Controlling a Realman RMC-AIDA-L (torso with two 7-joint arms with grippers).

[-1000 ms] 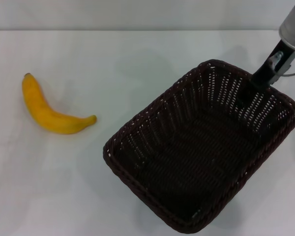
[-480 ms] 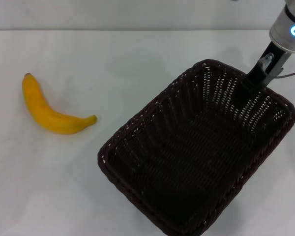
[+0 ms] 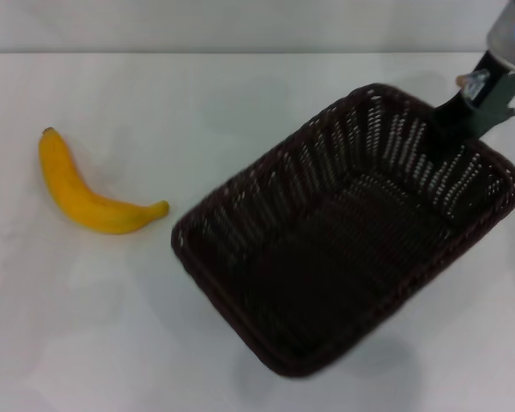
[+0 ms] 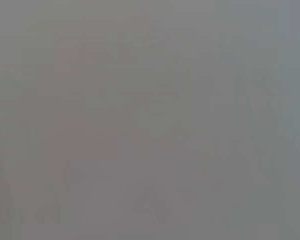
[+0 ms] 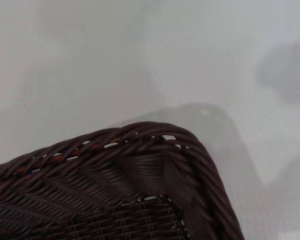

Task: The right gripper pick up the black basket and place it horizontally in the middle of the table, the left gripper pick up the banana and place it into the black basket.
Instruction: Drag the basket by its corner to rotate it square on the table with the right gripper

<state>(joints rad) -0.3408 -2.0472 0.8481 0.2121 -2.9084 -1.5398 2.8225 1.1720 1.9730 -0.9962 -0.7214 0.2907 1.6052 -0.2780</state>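
Worktop (image 3: 240,94): white, carrying both task items.

Basket (image 3: 343,249): placed on the right half of the worktop, reaching toward the far right corner. Its long axis is set diagonally, running from the near middle up to the far right edge; it is not yet squared to the near edge, nor centred. Its near end rests on the surface. A rim corner is shown close up in the right wrist view (image 5: 155,135).

Banana (image 3: 90,193): lying by the left edge, well apart from the basket, stem end pointed to the far edge.

Right hand (image 3: 455,116): set at the basket's far right rim, apparently clamped on it; the fingers are hidden by the wicker, so this is judged, not seen. A swing of the far end toward the middle is what the placing would call for.

Left hand: not in view; nothing can be made out in its wrist view.
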